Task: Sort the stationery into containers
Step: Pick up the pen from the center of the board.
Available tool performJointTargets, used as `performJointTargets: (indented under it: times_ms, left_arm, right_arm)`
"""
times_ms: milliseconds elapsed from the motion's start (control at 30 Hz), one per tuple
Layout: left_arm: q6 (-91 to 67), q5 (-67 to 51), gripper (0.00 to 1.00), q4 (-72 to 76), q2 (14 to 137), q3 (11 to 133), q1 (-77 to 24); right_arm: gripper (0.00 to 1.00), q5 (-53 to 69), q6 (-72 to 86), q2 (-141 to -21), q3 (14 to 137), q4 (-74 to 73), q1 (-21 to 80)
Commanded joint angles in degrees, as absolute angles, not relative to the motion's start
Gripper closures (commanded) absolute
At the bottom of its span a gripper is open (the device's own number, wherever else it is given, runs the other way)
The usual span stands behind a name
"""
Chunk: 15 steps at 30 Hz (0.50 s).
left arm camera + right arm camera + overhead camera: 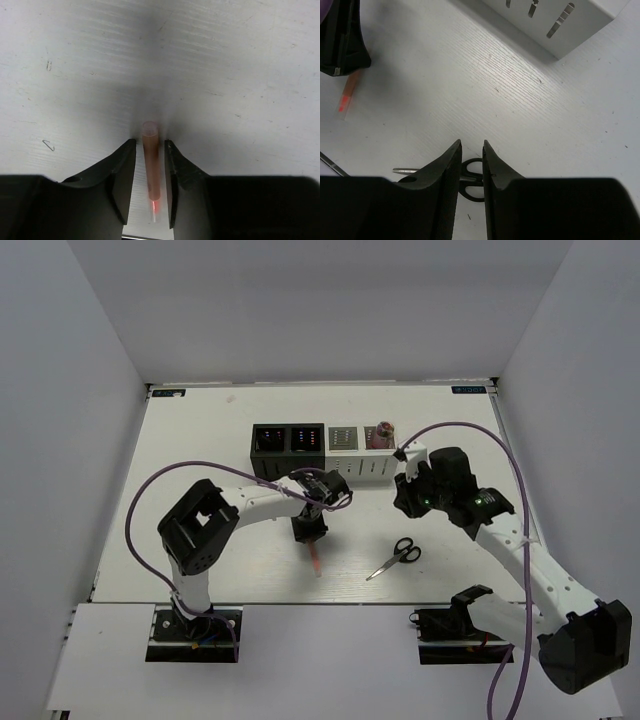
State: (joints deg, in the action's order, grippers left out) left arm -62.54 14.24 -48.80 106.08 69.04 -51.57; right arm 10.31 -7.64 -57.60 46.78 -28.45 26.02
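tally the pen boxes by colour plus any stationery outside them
black boxes: 2
white boxes: 2
scissors: 1
pink stick: 1
total: 6

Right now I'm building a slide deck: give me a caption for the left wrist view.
Left gripper, jaws open, straddling a pink pencil on the white table.

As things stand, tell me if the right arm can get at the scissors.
Probably yes. The right gripper hangs close by the scissors, empty, jaws slightly apart, and only bare table lies between them.
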Motion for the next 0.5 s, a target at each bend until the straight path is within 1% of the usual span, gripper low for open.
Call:
performJointTargets:
  times_ms: [0,33,100,133,167,200,233,267,300,333,367,400,433,467]
  left_arm:
    - [-66.0,15.9,0.62,-47.6,108.0,68.2,-52.6]
    - [-66.3,15.9,0.67,-47.4,108.2,67.6,-52.6]
    - [-66.4,15.6,0.74,-46.9,108.5,67.2,-52.5]
    - [-66.4,15.6,0.83,-46.8,108.6,67.1,-52.6]
    - [-66.3,15.5,0.87,-46.8,108.7,67.2,-52.6]
    - [-66.1,15.4,0.91,-46.5,108.7,67.4,-52.5]
    - [-64.9,15.5,0.98,-47.5,108.5,68.5,-52.5]
    - [-64.1,15.5,1.0,-48.1,107.9,69.1,-52.6]
    - [-63.2,15.8,1.0,-48.4,107.7,70.6,-52.6]
    - [-61.1,16.3,1.0,-49.5,107.1,73.1,-52.6]
    - [-58.4,16.7,1.0,-51.7,106.6,74.5,-52.6]
    - [-56.3,19.0,1.0,-53.0,106.2,78.4,-52.6]
    - [-54.9,19.8,1.0,-54.2,106.3,80.5,-52.7]
    - [-52.7,20.5,1.0,-58.1,106.1,87.1,-52.5]
  right_arm:
    - [0.73,11.6,-6.8,-56.2,46.6,-26.5,25.4]
    - [0.73,11.7,-6.8,-56.0,46.6,-26.5,25.1]
    - [0.73,12.2,-6.9,-55.7,46.5,-26.6,24.6]
    - [0.73,12.3,-6.8,-55.5,46.4,-26.6,24.7]
    - [0.73,12.6,-6.9,-55.5,46.3,-26.8,24.3]
    - [0.7,12.8,-6.8,-55.5,46.3,-26.8,24.2]
    - [0.63,13.1,-7.0,-55.5,46.3,-26.9,24.2]
    - [0.35,14.0,-7.4,-55.5,46.1,-27.3,24.7]
    - [0.21,14.5,-8.2,-55.6,46.1,-27.5,23.8]
    - [0.17,15.2,-8.7,-55.8,46.2,-28.1,23.7]
    - [0.17,15.4,-8.9,-56.0,46.4,-28.0,23.5]
    - [0.3,16.6,-9.4,-56.2,46.4,-28.7,23.4]
    - [0.47,17.0,-9.7,-56.2,46.5,-29.1,23.3]
    - [0.63,17.2,-9.8,-56.2,46.4,-29.0,23.3]
